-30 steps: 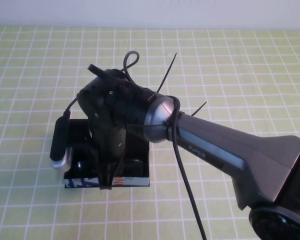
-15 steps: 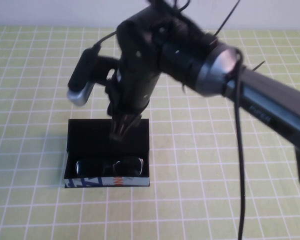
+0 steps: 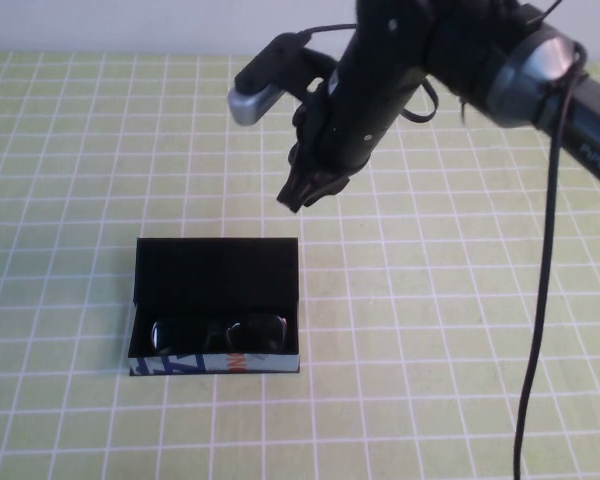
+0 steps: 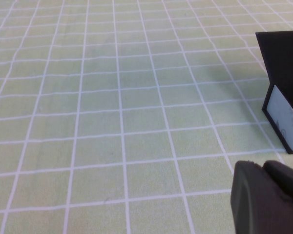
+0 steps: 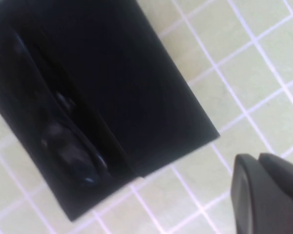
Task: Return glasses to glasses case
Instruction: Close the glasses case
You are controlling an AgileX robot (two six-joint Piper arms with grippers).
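Hovering clear above the open glasses case [image 3: 216,300], the closed, empty right gripper [image 3: 302,190] leaves the glasses [image 3: 218,333] seated inside, lid accessible.

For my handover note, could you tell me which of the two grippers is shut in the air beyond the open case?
The right gripper: it hangs shut above the mat behind the glasses case. The left gripper sits low, off to the case's side.

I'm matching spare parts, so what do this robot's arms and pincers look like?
The right arm is dark grey-black with a silver wrist ring, white PIPER lettering, a silver-ended wrist camera and a loose black cable. The right pincer is black and tapered. Of the left pincer only matte black rounded fingers show.
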